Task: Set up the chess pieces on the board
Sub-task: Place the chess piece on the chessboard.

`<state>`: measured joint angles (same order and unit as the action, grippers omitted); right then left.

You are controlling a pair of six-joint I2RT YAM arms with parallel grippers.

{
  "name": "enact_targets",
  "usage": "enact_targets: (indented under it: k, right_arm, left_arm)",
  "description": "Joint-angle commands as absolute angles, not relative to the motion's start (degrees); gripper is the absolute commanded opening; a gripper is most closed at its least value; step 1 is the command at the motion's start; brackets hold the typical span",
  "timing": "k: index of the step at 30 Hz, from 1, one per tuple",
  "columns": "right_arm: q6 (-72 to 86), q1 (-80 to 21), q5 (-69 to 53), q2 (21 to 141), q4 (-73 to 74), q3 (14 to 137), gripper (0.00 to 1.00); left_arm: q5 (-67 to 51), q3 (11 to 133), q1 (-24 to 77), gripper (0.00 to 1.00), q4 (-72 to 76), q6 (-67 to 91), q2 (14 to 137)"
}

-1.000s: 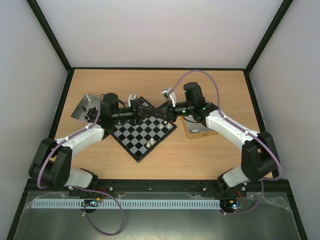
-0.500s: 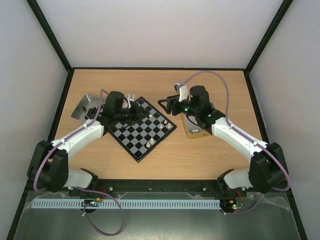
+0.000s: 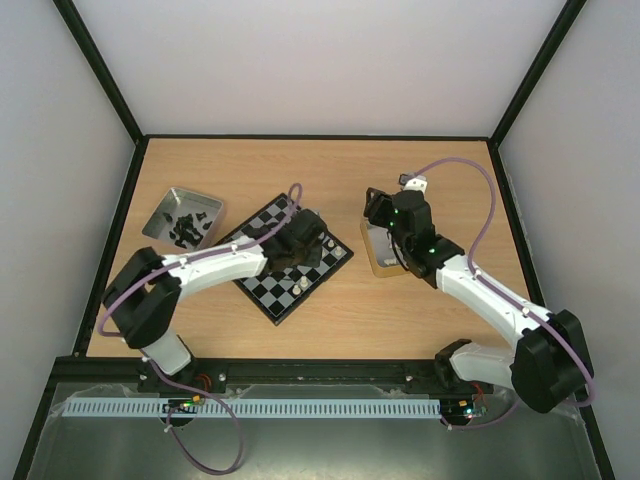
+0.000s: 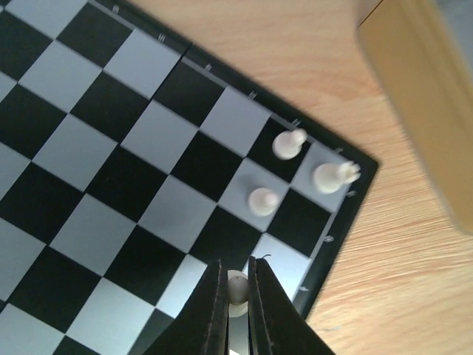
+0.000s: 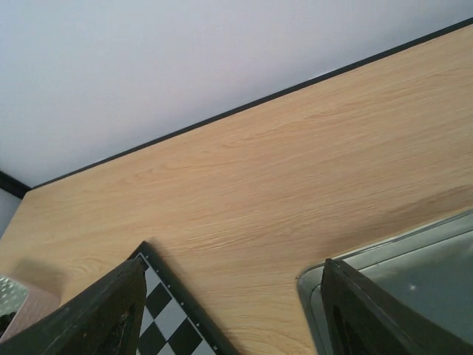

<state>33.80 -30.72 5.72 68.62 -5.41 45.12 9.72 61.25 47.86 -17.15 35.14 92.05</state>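
Left wrist view alone shows it: left claw (image 4: 236, 268) nipped tight on white piece (image 4: 237, 288) near board (image 4: 111, 148) edge; counter (image 4: 295, 59) and wooden box beyond. Right claw (image 5: 233, 275) spread wide, empty.

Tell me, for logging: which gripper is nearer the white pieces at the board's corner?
Left. The left gripper hangs over the board beside the white pieces; the right gripper is near a tray.

White-and-black arms (image 3: 215, 265), purple cables (image 3: 456, 161)

The jaws grip a pawn (image 4: 237, 288), seemingly, near 3 pieces (image 4: 264, 201).
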Motion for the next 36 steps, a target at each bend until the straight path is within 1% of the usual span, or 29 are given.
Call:
enact_targets:
  k: [1,16,20,23,32,36]
  right_arm:
    - [35.92,-30.34,10.82,67.91,-4.96,44.23,0.64]
    - [36.04,-30.1,10.13,68.56,-4.31,44.03,0.65]
    - [35.95,-30.03,10.24,68.47,-4.07,44.03,0.65]
    - [35.91,-30.0,10.2,68.55,-3.96,44.03,0.65]
    - [35.86,-29.9,10.0,68.55,-3.69,44.12,0.65]
    - [35.78,-29.86,9.98,68.47,-3.39,44.12,0.65]
  left_arm:
    - [17.9,63.22,48.96,0.02,-20.3,30.81,95.72]
    - [9.85,62.58,48.92,0.02,-14.04,28.99,101.56]
    - [10.17,62.35,48.89,0.02,-13.45,29.52,102.42]
    - [10.87,62.27,48.87,0.04,-13.62,29.66,102.88]
    - [11.34,61.7,48.87,0.16,-13.16,29.8,102.88]
    - [11.34,61.71,48.88,0.18,-13.45,29.78,102.54]
